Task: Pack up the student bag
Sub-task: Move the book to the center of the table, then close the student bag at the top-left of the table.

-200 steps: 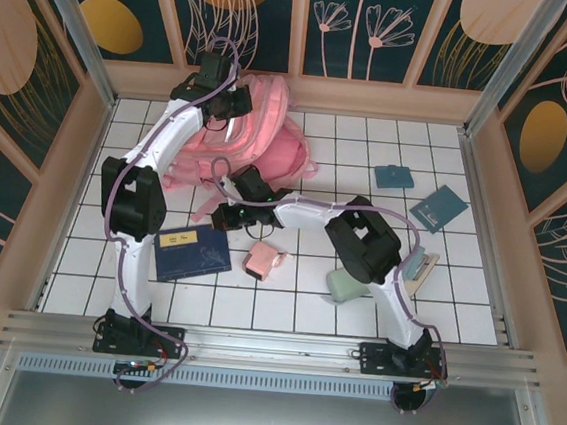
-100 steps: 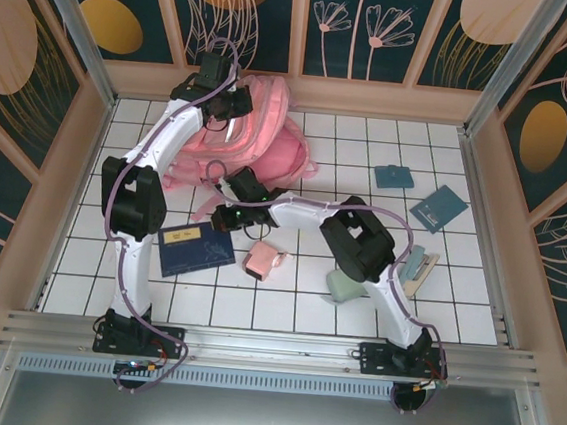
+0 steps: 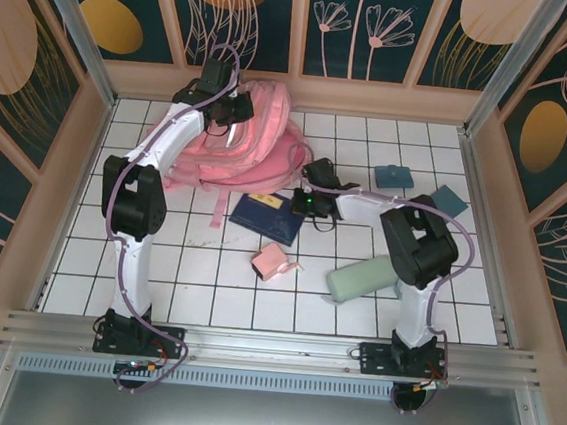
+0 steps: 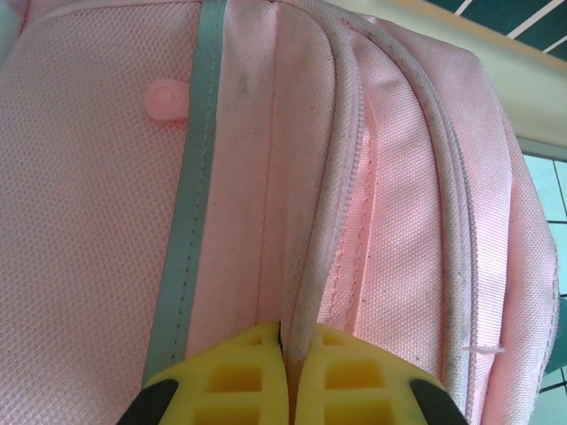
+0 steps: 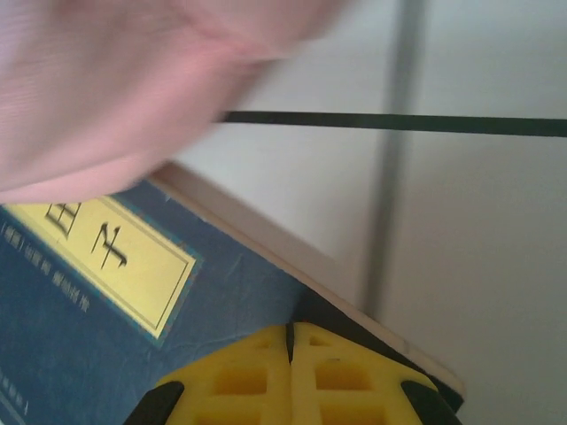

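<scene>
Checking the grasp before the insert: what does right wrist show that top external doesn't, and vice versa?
Right wrist: the right gripper has its jaws shut on a corner of the blue book, and the dark characters on the yellow label show up close. Top external: the left gripper at the top of the student bag, with the pink pouch and green case on the tiles. Both: the book held right beside pink bag fabric.

Navy book (image 3: 263,216) on white tiled table (image 3: 477,291), small pink pouch (image 3: 271,263) near it, pale green case (image 3: 360,279), teal folder (image 3: 394,176)
</scene>
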`<action>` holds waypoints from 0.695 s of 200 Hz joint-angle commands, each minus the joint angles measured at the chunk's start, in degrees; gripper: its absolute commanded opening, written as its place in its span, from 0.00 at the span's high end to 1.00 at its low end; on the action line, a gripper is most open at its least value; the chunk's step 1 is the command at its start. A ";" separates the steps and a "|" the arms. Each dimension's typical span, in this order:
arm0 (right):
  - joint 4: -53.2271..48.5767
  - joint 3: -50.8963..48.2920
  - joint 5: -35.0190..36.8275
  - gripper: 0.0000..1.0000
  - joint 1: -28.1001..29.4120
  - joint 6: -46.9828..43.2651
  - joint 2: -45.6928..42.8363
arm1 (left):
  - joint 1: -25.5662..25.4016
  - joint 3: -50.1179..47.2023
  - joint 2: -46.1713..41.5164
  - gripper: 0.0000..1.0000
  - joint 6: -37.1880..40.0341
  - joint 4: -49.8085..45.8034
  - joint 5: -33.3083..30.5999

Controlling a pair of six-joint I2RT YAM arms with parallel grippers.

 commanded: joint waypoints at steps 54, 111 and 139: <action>-9.39 -10.30 10.26 0.95 -13.14 4.23 -7.26 | 2.27 -5.43 -1.22 1.00 1.22 3.17 -6.07; -8.80 -12.47 9.42 0.94 -18.20 6.02 -9.71 | 2.13 -13.32 -3.48 0.83 0.52 4.77 -5.35; -8.13 -12.17 7.33 0.94 -18.34 6.72 -9.24 | 0.34 -17.25 -6.40 0.67 -0.25 5.60 -3.63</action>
